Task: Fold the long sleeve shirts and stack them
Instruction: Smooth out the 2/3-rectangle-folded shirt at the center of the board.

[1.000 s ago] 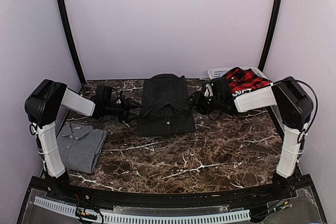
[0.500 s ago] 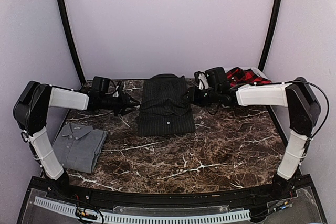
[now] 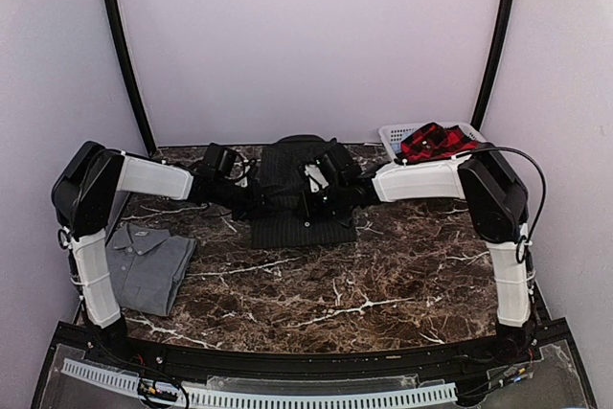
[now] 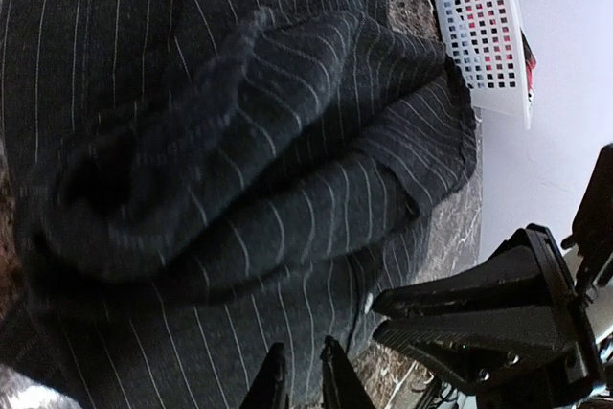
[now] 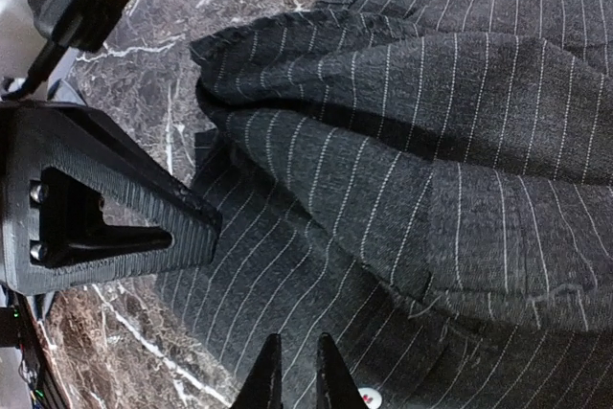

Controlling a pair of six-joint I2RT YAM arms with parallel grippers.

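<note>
Your two arms have closed in from either flank of the black pinstriped shirt (image 3: 302, 227), which lies at the back middle of the marble table (image 3: 383, 275), and now meet over its centre. The left gripper (image 4: 305, 385) and right gripper (image 5: 295, 375), wider a second ago, are each pinched to a slit on its rucked cloth. The folded grey shirt (image 3: 144, 265) stays front-left; the red plaid shirt (image 3: 436, 144) stays in the white basket (image 3: 395, 131).
</note>
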